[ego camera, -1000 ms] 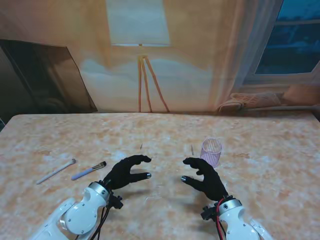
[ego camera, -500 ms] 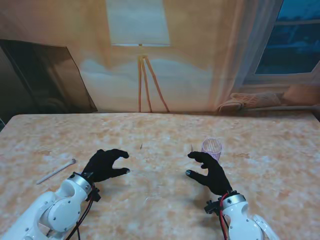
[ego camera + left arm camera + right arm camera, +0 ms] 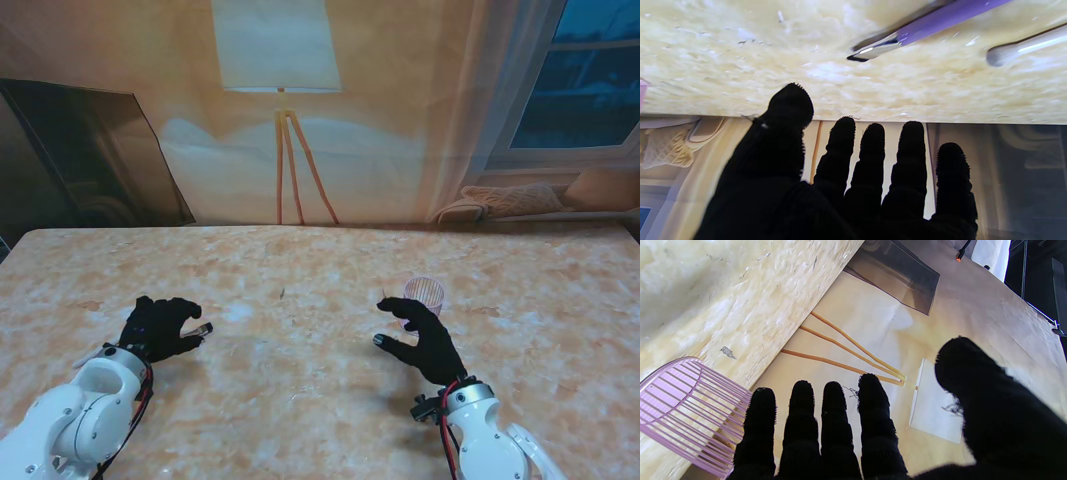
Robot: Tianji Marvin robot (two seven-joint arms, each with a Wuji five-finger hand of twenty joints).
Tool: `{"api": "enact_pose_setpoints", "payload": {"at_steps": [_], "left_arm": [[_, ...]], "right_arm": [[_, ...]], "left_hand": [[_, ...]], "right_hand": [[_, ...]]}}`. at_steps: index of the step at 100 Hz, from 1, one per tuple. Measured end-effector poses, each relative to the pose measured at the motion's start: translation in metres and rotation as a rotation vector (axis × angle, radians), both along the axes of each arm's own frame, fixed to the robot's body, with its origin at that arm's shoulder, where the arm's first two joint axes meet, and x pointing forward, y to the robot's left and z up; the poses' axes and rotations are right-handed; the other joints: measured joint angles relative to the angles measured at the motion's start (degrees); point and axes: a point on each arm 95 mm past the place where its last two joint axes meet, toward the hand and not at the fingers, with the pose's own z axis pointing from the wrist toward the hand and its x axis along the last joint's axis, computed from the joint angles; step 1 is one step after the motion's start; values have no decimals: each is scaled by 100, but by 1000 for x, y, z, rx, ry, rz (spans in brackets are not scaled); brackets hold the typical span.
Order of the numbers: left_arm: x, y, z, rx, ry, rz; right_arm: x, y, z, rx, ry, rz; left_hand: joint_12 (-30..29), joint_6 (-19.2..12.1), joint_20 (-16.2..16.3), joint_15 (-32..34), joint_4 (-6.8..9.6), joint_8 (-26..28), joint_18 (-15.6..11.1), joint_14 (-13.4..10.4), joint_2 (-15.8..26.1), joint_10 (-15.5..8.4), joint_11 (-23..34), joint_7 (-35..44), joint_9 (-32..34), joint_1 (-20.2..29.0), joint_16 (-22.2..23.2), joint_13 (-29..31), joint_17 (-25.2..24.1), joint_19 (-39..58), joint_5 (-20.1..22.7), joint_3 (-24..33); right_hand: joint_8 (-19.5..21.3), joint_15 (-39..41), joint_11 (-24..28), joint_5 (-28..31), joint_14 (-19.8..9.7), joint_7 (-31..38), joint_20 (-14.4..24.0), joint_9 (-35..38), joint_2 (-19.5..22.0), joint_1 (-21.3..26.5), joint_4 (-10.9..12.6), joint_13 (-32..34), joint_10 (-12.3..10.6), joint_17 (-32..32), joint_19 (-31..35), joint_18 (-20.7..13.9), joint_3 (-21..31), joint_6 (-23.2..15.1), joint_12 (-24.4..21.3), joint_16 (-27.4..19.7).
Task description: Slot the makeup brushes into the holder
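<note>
A purple-handled brush (image 3: pixel 940 16) with a silver ferrule lies flat on the marbled table (image 3: pixel 320 270), and a white brush (image 3: pixel 1023 46) lies beside it. In the stand view only the purple brush's tip (image 3: pixel 203 328) shows past my left hand (image 3: pixel 160 328), which hovers over both brushes with its fingers (image 3: pixel 873 156) apart and nothing in them. The pink wire holder (image 3: pixel 424 293) stands upright right of centre. My right hand (image 3: pixel 420 340) is open just nearer to me than the holder (image 3: pixel 683 406), with its fingers (image 3: pixel 836 420) close beside the wire wall and not touching it.
A painted backdrop with a lamp stand (image 3: pixel 290 160) rises behind the table's far edge. Small specks (image 3: pixel 283 293) lie on the table between my hands.
My left hand has swung left across the table and now covers the two brushes. My right hand has edged forward toward the holder.
</note>
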Motion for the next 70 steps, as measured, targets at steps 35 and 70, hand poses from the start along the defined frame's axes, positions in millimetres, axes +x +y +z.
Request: {"api": "enact_pose_setpoints", "payload": {"at_steps": [35, 70], "left_arm": [[-3, 11, -19, 114, 37, 85], [-4, 24, -36, 167, 88, 140]], "right_arm": [[0, -2, 1, -9, -3, -2], [1, 0, 0, -11, 11, 3]], "left_hand": [[62, 0, 1, -472, 0, 129, -23, -80, -1, 81, -436, 1, -1122, 14, 20, -1199, -599, -915, 0, -83], [-23, 0, 11, -500, 0, 130, -151, -97, -290, 80, -475, 1, -1345, 1, -40, -1480, -625, -1350, 0, 738]], "right_hand": [[0, 0, 0, 0, 0, 0, 0, 0, 1, 0, 0, 0, 0, -8, 0, 0, 12, 0, 0, 0], [0, 1, 0, 0, 0, 0, 0, 0, 126, 0, 0, 0, 0, -14, 0, 0, 164, 11, 0, 0]]}}
